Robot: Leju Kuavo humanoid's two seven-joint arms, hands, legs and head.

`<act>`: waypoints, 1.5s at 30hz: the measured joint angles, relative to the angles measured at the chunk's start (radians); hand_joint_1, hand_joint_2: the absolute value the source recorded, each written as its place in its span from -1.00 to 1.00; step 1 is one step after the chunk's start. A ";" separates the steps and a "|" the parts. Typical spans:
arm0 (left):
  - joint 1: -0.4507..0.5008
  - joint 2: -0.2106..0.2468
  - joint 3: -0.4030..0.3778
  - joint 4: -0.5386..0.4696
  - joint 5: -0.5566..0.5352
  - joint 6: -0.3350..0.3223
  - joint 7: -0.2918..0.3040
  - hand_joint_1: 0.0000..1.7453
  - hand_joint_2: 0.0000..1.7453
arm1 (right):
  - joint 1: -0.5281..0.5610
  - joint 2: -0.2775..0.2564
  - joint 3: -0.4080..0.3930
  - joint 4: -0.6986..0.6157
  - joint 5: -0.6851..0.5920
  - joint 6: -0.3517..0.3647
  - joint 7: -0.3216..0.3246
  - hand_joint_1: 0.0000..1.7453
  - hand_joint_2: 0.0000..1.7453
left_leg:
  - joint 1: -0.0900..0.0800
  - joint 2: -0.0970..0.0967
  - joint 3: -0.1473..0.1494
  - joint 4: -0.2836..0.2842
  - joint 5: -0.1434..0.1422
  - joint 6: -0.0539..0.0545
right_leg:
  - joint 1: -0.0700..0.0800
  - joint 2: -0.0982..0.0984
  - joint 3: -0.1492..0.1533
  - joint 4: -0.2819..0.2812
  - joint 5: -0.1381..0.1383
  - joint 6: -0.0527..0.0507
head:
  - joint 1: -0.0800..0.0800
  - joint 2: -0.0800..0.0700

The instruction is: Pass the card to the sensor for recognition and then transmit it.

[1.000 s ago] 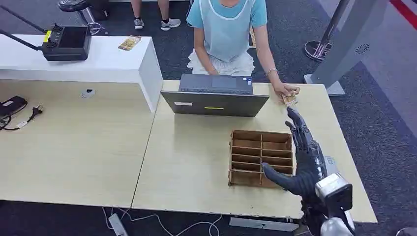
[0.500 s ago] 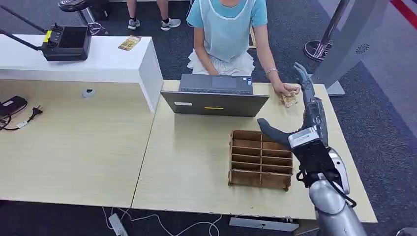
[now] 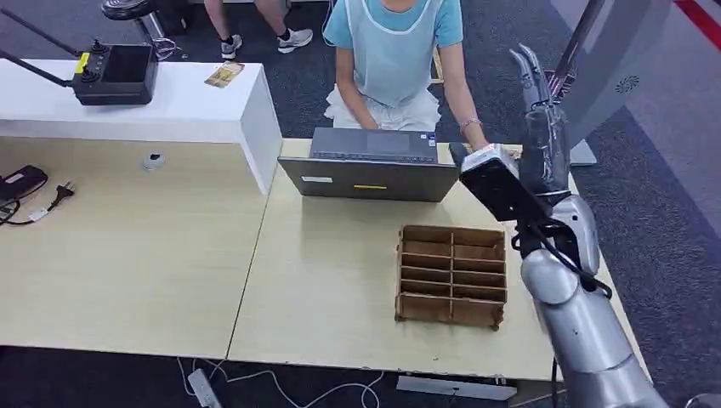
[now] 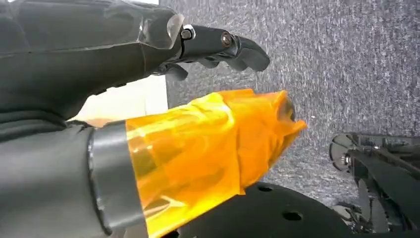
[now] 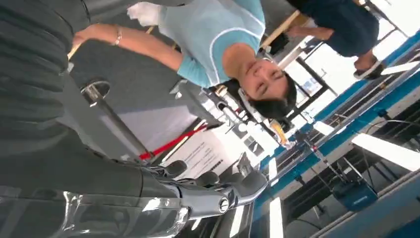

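Card position is something I cannot tell: my raised silver right forearm and its wrist camera block cover the far right corner of the pale wooden table, just beside the wrist of the person in the light blue top. Its long axis and heading are equally unreadable. My right hand stands upright above that corner, fingers straight and apart, holding nothing. My left hand hangs over grey carpet, fingers loosely extended, empty.
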 joint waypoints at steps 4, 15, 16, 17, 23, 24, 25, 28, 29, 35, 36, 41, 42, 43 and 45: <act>-0.002 0.003 -0.005 0.000 -0.008 -0.009 0.000 -1.00 -1.00 | -0.051 0.001 0.006 0.059 0.045 0.002 0.026 -1.00 1.00 | 0.000 0.000 0.000 0.000 0.000 0.000 | 0.000 0.000 0.000 0.000 0.000 0.000 | 0.000 0.000; -0.006 0.011 -0.045 0.000 -0.032 -0.026 -0.004 -1.00 -1.00 | -0.190 0.001 0.020 0.263 0.273 -0.036 0.074 -1.00 1.00 | 0.000 0.000 0.000 0.000 0.001 0.000 | 0.000 0.000 0.000 0.000 0.001 0.000 | 0.000 0.000; -0.006 0.011 -0.047 0.000 -0.035 -0.026 -0.004 -1.00 -1.00 | -0.198 0.001 0.022 0.276 0.283 -0.037 0.079 -1.00 1.00 | 0.000 0.000 0.000 0.000 0.001 0.000 | 0.000 0.000 0.000 0.000 0.001 0.000 | 0.000 0.000; -0.006 0.013 -0.051 0.000 -0.038 -0.026 -0.004 -1.00 -1.00 | -0.206 0.001 0.023 0.294 0.292 -0.037 0.081 -1.00 1.00 | 0.000 0.000 0.000 0.000 0.001 0.000 | 0.000 0.000 0.000 0.000 0.001 0.000 | 0.000 0.000; -0.007 0.014 -0.062 0.000 -0.047 -0.028 -0.007 -1.00 -1.00 | -0.260 0.001 0.027 0.389 0.324 -0.037 0.098 -1.00 1.00 | 0.000 0.000 0.000 0.000 0.001 0.000 | 0.000 0.000 0.000 0.000 0.001 0.000 | 0.000 0.000; -0.007 0.015 -0.064 0.000 -0.048 -0.029 -0.007 -1.00 -1.00 | -0.270 0.001 0.027 0.406 0.331 -0.039 0.100 -1.00 1.00 | 0.000 0.000 0.000 0.000 0.001 0.000 | 0.000 0.000 0.000 0.000 0.001 0.000 | 0.000 0.000; -0.007 0.015 -0.068 0.000 -0.052 -0.029 -0.007 -1.00 -1.00 | -0.279 0.001 0.027 0.422 0.338 -0.040 0.101 -1.00 1.00 | 0.000 0.000 0.000 0.000 0.001 0.000 | 0.000 0.000 0.000 0.000 0.001 0.000 | 0.000 0.000; -0.007 0.016 -0.074 0.000 -0.055 -0.029 -0.010 -1.00 -1.00 | -0.299 0.001 0.027 0.465 0.349 -0.047 0.111 -1.00 1.00 | 0.000 0.000 0.000 0.000 0.001 0.000 | 0.000 0.000 0.000 0.000 0.001 0.000 | 0.000 0.000; -0.007 0.016 -0.076 0.000 -0.055 -0.029 -0.011 -1.00 -1.00 | -0.302 0.001 0.027 0.475 0.352 -0.048 0.111 -1.00 1.00 | 0.000 0.000 0.000 0.000 0.001 0.000 | 0.000 0.000 0.000 0.000 0.001 0.000 | 0.000 0.000; -0.007 0.017 -0.078 0.000 -0.055 -0.029 -0.013 -1.00 -1.00 | -0.311 0.001 0.027 0.514 0.355 -0.050 0.111 -1.00 1.00 | 0.000 0.000 0.000 0.000 0.001 0.000 | 0.000 0.000 0.000 0.000 0.001 0.000 | 0.000 0.000; -0.007 0.018 -0.078 0.000 -0.055 -0.029 -0.013 -1.00 -1.00 | -0.312 0.002 0.027 0.516 0.355 -0.050 0.111 -1.00 1.00 | 0.000 0.000 0.000 0.000 0.001 0.000 | 0.000 0.000 0.000 0.000 0.001 0.000 | 0.000 0.000; -0.007 0.019 -0.080 0.000 -0.060 -0.029 -0.014 -1.00 -1.00 | -0.318 0.002 0.027 0.534 0.360 -0.051 0.115 -1.00 1.00 | 0.000 0.000 0.000 0.000 0.001 0.000 | 0.000 0.000 0.000 0.000 0.001 0.000 | 0.000 0.000; -0.007 0.020 -0.082 0.000 -0.062 -0.029 -0.014 -1.00 -1.00 | -0.321 0.002 0.026 0.541 0.367 -0.051 0.115 -1.00 1.00 | 0.000 0.000 0.000 0.000 0.001 0.000 | 0.000 0.000 0.000 0.000 0.001 0.000 | 0.000 0.000; -0.007 0.020 -0.085 0.000 -0.063 -0.029 -0.014 -1.00 -1.00 | -0.324 0.002 0.026 0.547 0.371 -0.053 0.115 -1.00 1.00 | 0.000 0.000 0.000 0.000 0.001 0.000 | 0.000 0.000 0.000 0.000 0.001 0.000 | 0.000 0.000; -0.007 0.020 -0.088 0.000 -0.065 -0.031 -0.014 -1.00 -1.00 | -0.333 0.002 0.025 0.566 0.388 -0.061 0.117 -1.00 1.00 | 0.000 0.000 0.000 0.000 0.001 0.000 | 0.000 0.000 0.000 0.000 0.001 0.000 | 0.000 0.000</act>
